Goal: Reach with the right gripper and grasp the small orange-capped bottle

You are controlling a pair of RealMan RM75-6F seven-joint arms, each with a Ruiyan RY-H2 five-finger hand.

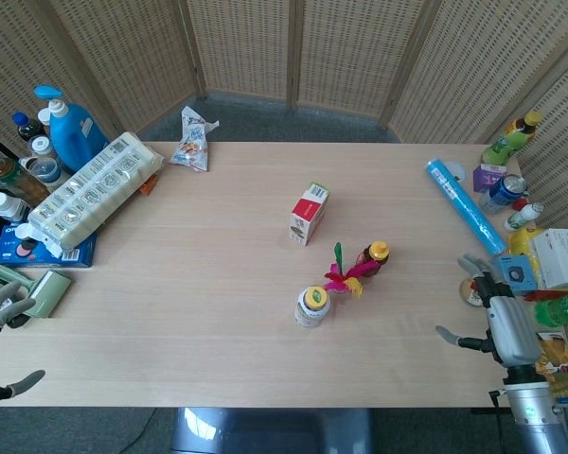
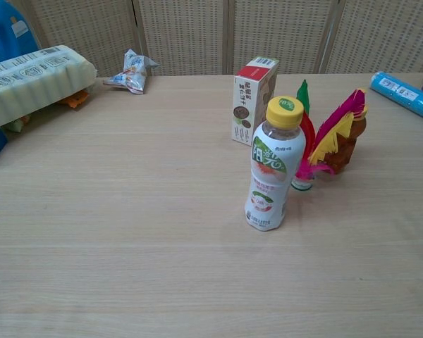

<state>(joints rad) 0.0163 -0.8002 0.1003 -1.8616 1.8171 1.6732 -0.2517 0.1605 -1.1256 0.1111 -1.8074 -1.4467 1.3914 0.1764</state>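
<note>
**Small orange-capped bottle upright mid-tabletop, untouched**

Small orange-capped bottle [image 1: 376, 255] upright near the middle of the tabletop [image 1: 208, 284], just beside the feathered shuttlecock [image 1: 344, 274], partly hidden behind the feathers in the chest view. Yellow-capped drink bottle [image 2: 273, 165] close in front; red-and-white carton [image 1: 309, 213] behind. Right hand [image 1: 500, 317] at the right tabletop edge, well apart from the bottle, fingers spread, holding nothing. Left hand [image 1: 2, 312] at the far left edge, fingers apart, likewise unladen.

Small orange-capped bottle [image 1: 376, 254] upright, frame centre-right, just beside feathered toy [image 1: 345, 275]. Right hand [image 1: 497, 312] at lower right table [image 1: 199, 303] edge, fingers apart, empty, well apart from bottle.
</note>
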